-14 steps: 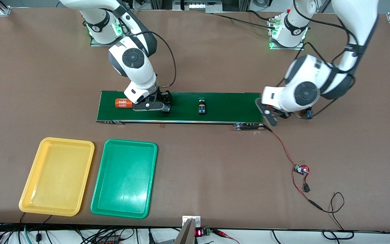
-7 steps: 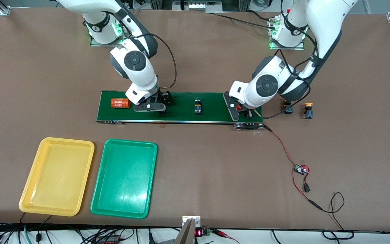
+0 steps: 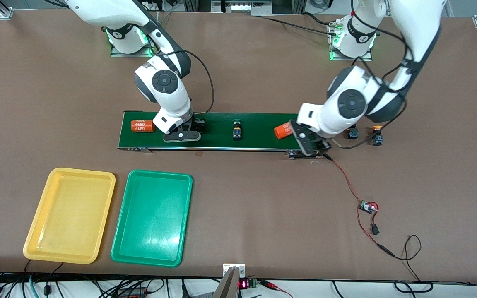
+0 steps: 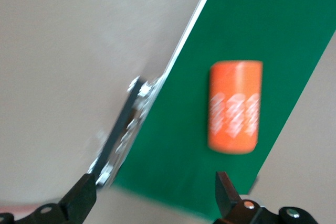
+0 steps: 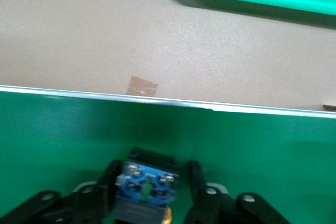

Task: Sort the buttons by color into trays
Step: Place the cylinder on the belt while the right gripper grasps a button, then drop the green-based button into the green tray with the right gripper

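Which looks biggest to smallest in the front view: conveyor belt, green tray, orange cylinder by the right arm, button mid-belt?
1. conveyor belt
2. green tray, nearer the camera, so the gap is unsure
3. orange cylinder
4. button, clearly smallest

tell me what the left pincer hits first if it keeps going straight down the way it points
Probably the conveyor belt: the open left pincer straddles its end edge, and the orange cylinder lies clear ahead of it. Depth is unclear.

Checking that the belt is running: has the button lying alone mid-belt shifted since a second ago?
Yes. The button has slid along the conveyor belt toward the right arm's end, judged against the belt's fixed frame.
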Motion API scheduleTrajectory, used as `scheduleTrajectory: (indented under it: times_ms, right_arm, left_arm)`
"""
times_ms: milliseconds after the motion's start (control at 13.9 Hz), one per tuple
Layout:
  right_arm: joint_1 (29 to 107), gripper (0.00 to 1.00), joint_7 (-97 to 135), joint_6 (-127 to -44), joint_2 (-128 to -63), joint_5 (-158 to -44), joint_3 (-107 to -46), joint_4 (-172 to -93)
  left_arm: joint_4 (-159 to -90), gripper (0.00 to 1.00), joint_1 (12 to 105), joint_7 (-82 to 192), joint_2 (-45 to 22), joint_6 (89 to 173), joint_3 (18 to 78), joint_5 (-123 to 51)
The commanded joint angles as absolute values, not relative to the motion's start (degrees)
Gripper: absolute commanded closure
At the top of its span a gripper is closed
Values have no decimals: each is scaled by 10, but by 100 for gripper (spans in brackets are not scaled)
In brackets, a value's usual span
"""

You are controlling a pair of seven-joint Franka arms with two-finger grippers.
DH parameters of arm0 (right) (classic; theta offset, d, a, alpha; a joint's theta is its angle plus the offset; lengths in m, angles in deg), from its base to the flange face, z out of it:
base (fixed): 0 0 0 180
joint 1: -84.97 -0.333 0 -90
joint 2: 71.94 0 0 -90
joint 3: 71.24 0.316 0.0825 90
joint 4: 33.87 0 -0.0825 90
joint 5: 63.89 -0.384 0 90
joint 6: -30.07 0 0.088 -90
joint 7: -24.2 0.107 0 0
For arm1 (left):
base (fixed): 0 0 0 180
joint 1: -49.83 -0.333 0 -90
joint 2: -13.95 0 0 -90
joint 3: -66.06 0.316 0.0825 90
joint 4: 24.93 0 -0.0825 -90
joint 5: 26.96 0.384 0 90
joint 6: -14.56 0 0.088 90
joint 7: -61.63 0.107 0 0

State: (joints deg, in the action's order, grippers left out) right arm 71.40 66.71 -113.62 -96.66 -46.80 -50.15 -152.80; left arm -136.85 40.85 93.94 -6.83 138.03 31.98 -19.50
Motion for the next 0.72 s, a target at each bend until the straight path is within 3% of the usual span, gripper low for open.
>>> scheduleTrajectory:
  times_ms: [0,288,433,649]
  right_arm:
    - [706,82,670,-1136,-971,-459,-513,-1507]
    - [709,86,667,-1020,-966,-467,-514,-1428]
    - [711,86,659,-952,-965,-467,-518,-1368]
    - [719,86,613,-954,-975,-467,-558,-1311]
  left_arm:
    - [-1376,0,405,948,-7,1329,378,-212]
    - [-1379,0,410,928,-5,1317,496,-212]
    - [-1380,0,410,841,-4,1288,517,-212]
    - [-1391,0,413,641,-11,1251,525,-211]
